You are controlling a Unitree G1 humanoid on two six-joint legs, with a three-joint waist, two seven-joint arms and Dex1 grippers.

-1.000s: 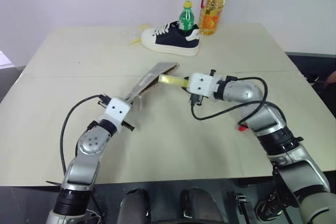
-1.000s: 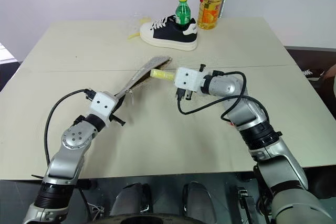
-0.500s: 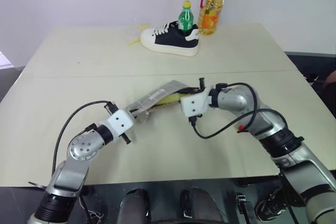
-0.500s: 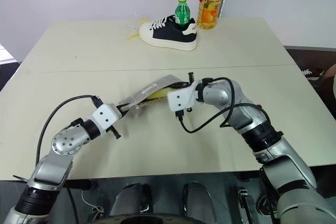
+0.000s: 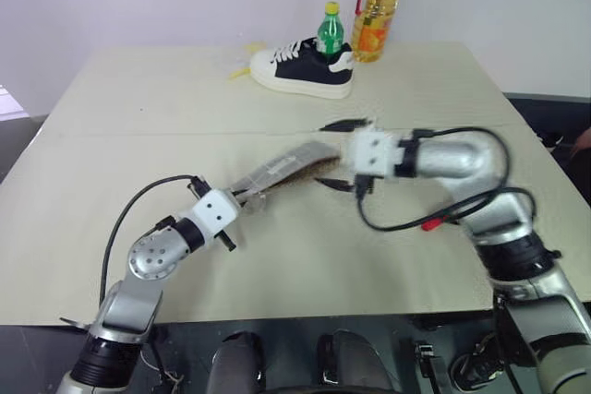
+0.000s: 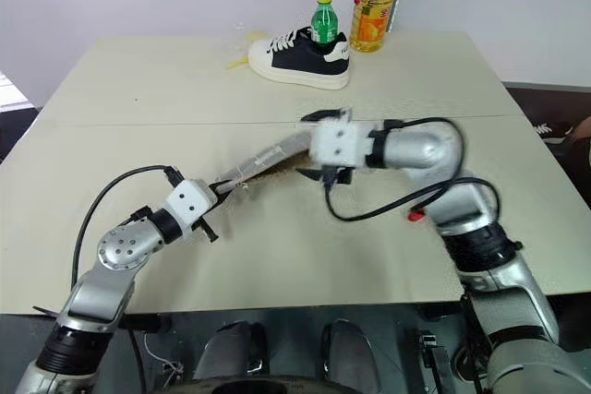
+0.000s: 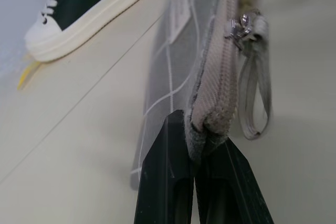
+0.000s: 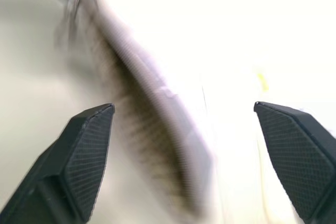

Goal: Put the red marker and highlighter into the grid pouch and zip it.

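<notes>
The flat grey fabric grid pouch with white grid lines hangs lifted above the middle of the beige table, its long axis running from the left gripper up and away toward the right gripper. The left gripper's black fingers are pinched tight on the pouch's near corner, just beside the grey zipper pull strap, which dangles loose at that end. The pouch's far, open end lies just in front of the right gripper, whose fingers stand spread wide with nothing between them.

The slim black marker's red cap end seems to peek from behind the right forearm, near the table's right edge, though it is too small to be sure. That puts the right arm nearer to it.

A second ago the right gripper held the stubby yellow highlighter at the pouch's mouth; half a second ago it was pushing it in. Now the highlighter is gone from sight, presumably inside, and the right gripper has opened and drawn back.
</notes>
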